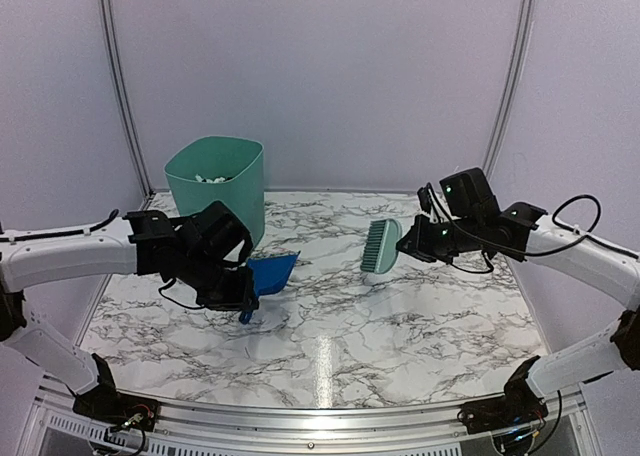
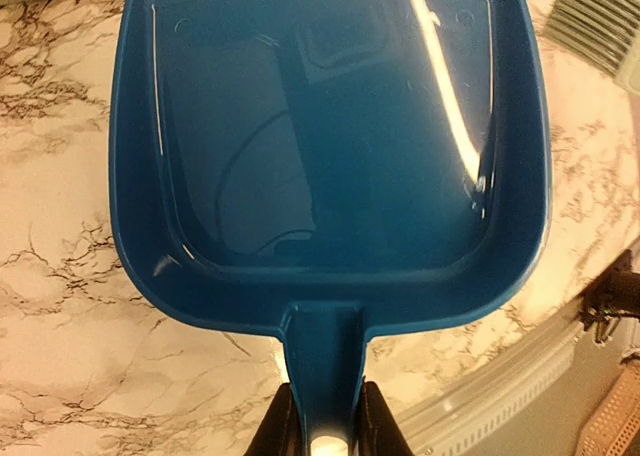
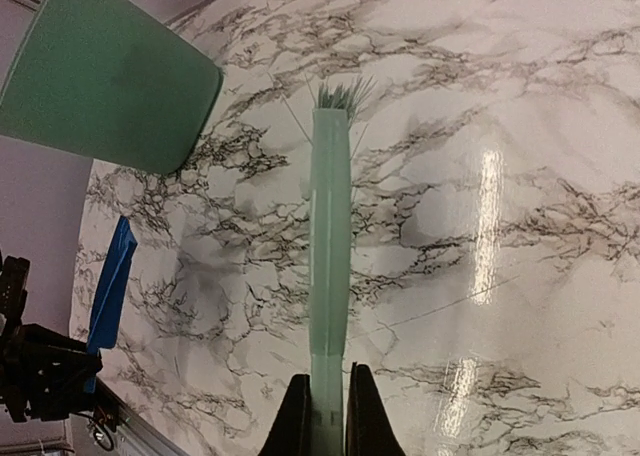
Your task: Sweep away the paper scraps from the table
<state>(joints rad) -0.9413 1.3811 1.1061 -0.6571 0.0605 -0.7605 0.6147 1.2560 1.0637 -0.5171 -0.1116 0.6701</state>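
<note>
The paper scraps (image 1: 211, 178) show only as a few small pale wads inside the mint-green bin (image 1: 216, 191), just under its rim. They are too small to tell which way any one points or where its long axis runs. The bin stands upright near the far left corner of the table (image 1: 400, 326), a white marble-patterned top with dark veins.

The scraps lie beyond the left gripper (image 1: 238, 292), toward the far edge and above its level. They are well apart from the right gripper (image 1: 416, 240), which hangs toward the right edge.

The left gripper is clamped narrow on the handle of the blue dustpan (image 1: 271, 272), one finger on each side. The pan is tilted, its mouth facing the far right corner and its handle toward the near edge. The right gripper is closed on the handle of the mint-green brush (image 1: 381, 246). The brush's long axis runs straight out from the fingers, its bristles at the far end. The bristles do not touch the marble.
</note>
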